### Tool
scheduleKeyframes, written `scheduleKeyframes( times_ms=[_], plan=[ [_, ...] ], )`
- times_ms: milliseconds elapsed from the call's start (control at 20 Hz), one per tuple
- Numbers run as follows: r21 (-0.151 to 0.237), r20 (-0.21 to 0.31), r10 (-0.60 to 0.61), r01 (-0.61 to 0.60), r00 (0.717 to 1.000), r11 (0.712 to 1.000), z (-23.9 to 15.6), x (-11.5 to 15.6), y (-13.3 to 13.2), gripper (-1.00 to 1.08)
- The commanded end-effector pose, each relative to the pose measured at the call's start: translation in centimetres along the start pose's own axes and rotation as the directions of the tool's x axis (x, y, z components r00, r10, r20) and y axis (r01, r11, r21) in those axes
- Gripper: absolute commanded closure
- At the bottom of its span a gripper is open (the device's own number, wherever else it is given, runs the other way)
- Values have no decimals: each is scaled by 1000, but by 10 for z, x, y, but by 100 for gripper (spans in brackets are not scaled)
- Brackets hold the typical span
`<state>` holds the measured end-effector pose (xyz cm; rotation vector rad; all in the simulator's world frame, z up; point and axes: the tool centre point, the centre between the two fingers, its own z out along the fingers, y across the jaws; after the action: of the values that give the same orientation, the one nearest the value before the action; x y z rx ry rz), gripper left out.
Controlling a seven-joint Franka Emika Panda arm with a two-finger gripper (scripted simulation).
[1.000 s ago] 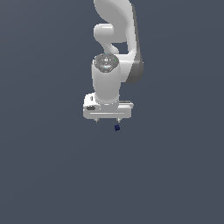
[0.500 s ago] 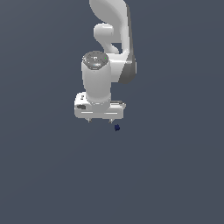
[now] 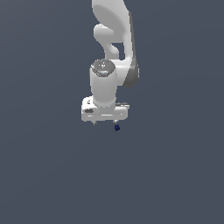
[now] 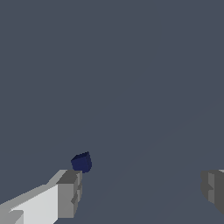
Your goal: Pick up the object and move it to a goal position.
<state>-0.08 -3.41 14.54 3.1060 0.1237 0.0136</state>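
Gripper [image 4: 142, 192]: fingers [image 4: 70, 194] spread wide apart, nothing clamped; presumably kept open for approach. Object [image 4: 82, 162], navy block: seen just beyond one fingertip, not betw. the pads, so re-centring is judged needed. Arm [image 3: 114, 39] beyond, held approx. vertical over it.

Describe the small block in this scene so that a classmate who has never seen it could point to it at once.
Start at the big white robot arm against the plain grey background and follow it down to the gripper at its lower end. The block sits just by the fingertip on the exterior view's right. It is the only dark navy thing there, cube-like and far smaller than the gripper, whose jaws stand wide apart.
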Motion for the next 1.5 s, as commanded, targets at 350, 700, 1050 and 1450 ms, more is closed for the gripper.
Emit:
scheduleKeyframes(
  times_ms=[350,700,1050,1450],
  plan=[
    [22,1,-198,198,980,980,57,-27,-49,-92],
    [33,-2,-274,274,962,961,78,-41,-69,-92],
    [34,-1,-277,277,961,960,82,-42,-70,-92],
    [34,-2,-281,281,960,959,115,-44,-72,-92]
  ],
)
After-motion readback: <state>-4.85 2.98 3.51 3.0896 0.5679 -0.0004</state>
